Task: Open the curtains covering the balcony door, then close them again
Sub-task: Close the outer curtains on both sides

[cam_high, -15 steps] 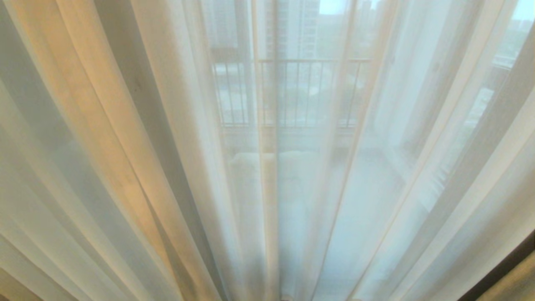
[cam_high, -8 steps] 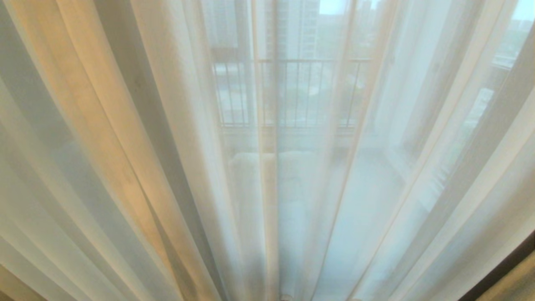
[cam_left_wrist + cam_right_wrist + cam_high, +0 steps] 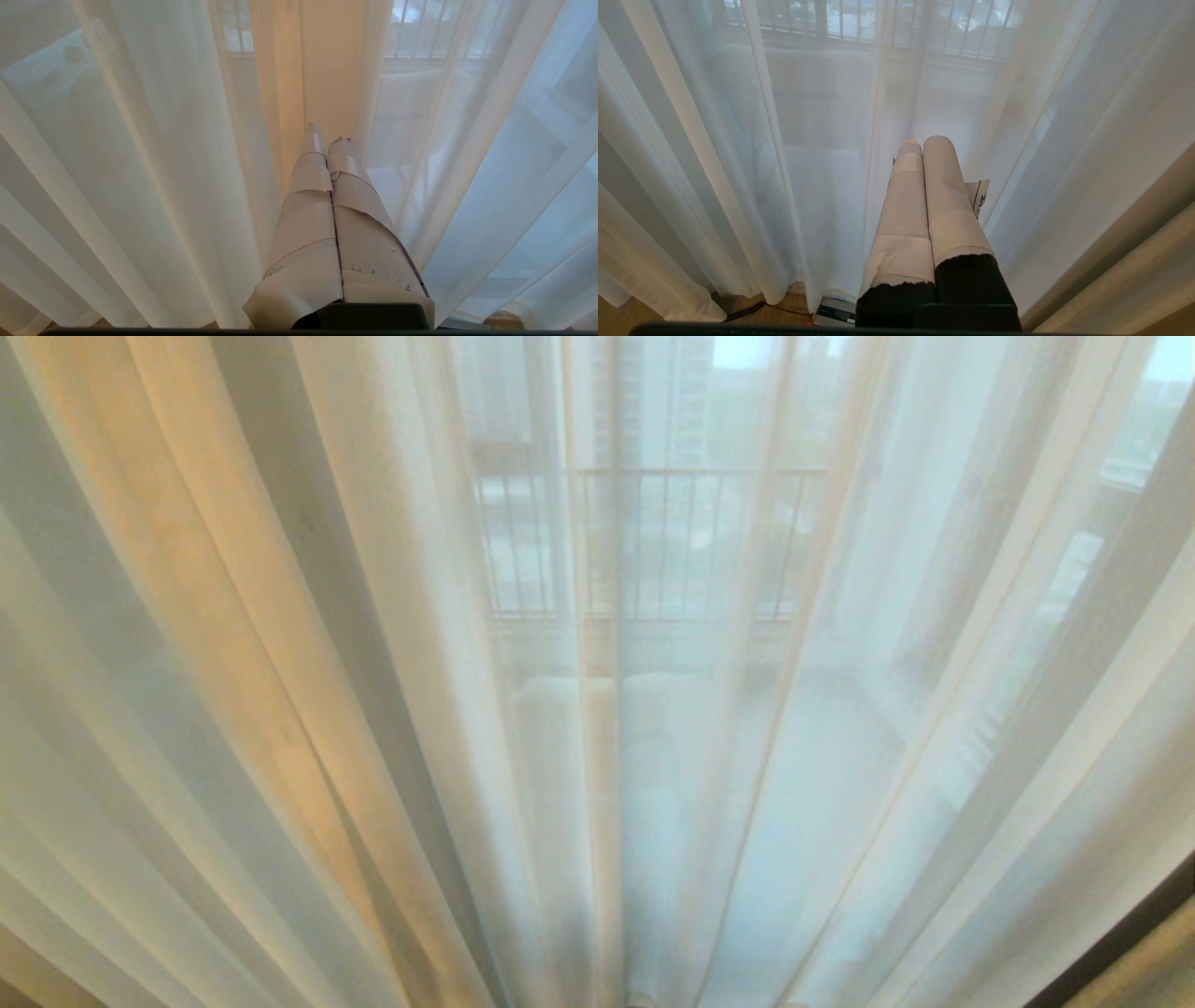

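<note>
Sheer cream pleated curtains (image 3: 373, 709) drawn across, railing (image 3: 691, 541) hazy behind. Left gripper (image 3: 329, 140) and right gripper (image 3: 924, 141), tape-wrapped, near curtains, jaws closed, empty.

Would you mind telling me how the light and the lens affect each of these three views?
Head view: backlit curtains glow amber at left, pleats fan outward from lens distortion, and the railing shows hazily through the sheer. Left wrist view: warm fold behind the shut left gripper. Right wrist view: cooler, even daylight around the shut right gripper.
</note>
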### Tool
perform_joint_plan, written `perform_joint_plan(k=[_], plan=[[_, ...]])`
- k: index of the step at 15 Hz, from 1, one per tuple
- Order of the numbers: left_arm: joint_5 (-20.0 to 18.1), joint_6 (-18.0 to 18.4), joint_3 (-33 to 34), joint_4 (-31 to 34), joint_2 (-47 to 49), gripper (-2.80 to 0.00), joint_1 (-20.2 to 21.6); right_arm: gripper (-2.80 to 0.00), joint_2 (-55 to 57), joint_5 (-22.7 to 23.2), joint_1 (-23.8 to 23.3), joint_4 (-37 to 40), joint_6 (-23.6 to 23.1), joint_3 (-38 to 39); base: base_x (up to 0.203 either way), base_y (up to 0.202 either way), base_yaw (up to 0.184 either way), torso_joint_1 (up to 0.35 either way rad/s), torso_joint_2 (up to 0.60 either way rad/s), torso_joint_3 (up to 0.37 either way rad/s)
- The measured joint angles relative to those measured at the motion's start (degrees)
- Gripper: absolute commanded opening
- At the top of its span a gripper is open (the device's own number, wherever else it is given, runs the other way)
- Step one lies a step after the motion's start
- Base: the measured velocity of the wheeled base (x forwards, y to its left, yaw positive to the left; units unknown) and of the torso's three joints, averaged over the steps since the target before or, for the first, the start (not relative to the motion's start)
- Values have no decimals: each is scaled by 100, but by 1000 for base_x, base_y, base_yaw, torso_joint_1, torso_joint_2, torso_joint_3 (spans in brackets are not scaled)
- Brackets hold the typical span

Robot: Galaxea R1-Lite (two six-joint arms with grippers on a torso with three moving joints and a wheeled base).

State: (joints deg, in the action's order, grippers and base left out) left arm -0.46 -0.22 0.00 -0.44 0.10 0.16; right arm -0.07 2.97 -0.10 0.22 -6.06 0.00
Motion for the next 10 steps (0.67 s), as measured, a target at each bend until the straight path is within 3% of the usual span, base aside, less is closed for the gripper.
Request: perform_joint_plan(k=[10], plan=[[4,-11,0,2,0,-280,0,-280,0,-2,0,2,2,0,0,0,0,0,0,0]])
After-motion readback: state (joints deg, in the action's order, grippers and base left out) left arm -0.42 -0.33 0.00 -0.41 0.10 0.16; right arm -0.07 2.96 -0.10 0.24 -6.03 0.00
